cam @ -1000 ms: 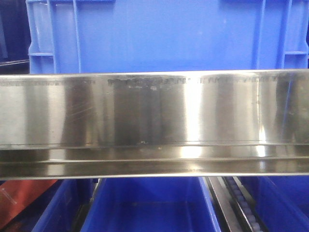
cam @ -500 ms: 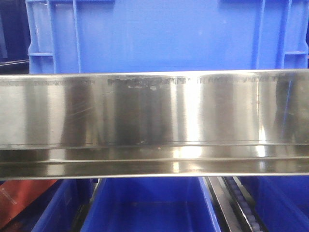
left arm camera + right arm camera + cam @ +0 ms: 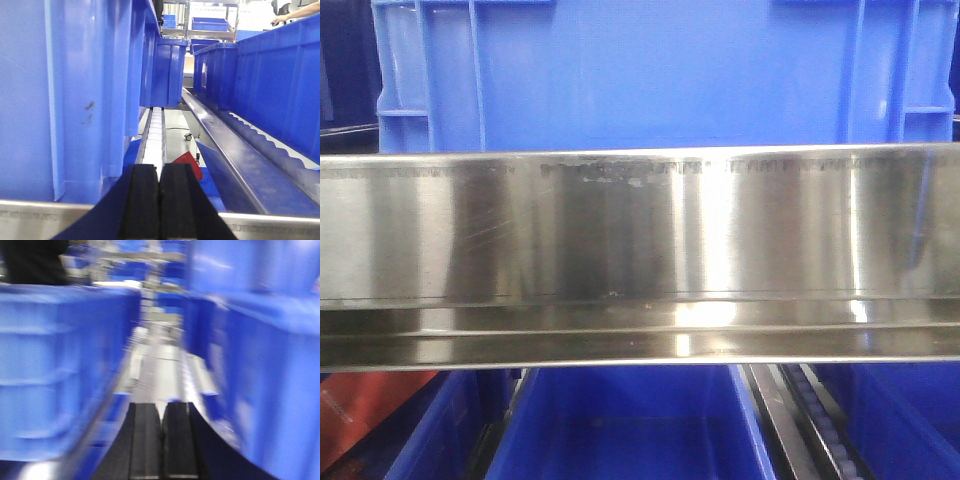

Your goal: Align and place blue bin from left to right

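I see the blue bin sitting on the upper level behind the steel rail, filling my front view. My left gripper hangs beside its ribbed wall, jaws pressed together on nothing; the right gripper looks closed too, though that view is blurred. I judge the bin rigid, bulky and slick-walled, best pushed or gripped at the thick rim.
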You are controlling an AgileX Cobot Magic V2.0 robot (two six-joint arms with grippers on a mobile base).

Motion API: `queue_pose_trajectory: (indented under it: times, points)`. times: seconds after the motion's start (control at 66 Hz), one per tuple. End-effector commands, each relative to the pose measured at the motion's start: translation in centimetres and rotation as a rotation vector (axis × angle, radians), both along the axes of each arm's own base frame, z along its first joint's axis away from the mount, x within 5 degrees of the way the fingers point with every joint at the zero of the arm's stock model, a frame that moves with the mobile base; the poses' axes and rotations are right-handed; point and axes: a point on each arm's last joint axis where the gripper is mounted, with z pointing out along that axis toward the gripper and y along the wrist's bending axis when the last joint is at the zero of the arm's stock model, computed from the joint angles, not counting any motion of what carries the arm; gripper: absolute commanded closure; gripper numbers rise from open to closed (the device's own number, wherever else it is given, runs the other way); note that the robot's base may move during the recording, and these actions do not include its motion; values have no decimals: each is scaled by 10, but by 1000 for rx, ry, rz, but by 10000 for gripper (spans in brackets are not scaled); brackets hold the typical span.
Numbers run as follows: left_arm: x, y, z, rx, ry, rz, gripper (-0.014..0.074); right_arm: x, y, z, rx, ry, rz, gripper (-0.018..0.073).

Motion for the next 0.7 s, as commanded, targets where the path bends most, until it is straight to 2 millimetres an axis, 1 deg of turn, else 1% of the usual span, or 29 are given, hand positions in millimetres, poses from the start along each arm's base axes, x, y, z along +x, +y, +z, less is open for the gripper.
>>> queue_pose_trajectory:
  times: [0.0, 0.061, 0.106, 0.243, 0.349, 0.424, 0.515, 0.682]
  points:
    - [-1, 0, 2, -4, -27, 2, 707, 2, -2, -14, 11, -28, -60, 634]
    - [-1, 0, 2, -4, -27, 2, 707, 2, -3, -24, 10, -43, -78, 634]
    - [-1, 0, 2, -4, -27, 2, 707, 4, -4, -34, 10, -41, -82, 634]
    - [-1, 0, 2, -4, -27, 2, 707, 11, -5, -62, 16, -3, -86, 634]
    - [-1, 0, 2, -4, -27, 2, 707, 14, -6, -74, 17, 4, -89, 634]
    - [-1, 0, 2, -4, -27, 2, 707, 15, -7, -79, 13, -31, -93, 634]
    - [-1, 0, 2, -4, -27, 2, 707, 15, -7, -72, 6, -116, -97, 634]
    - [-1, 0, 2, -4, -27, 2, 707, 15, -7, -73, 7, -104, -96, 634]
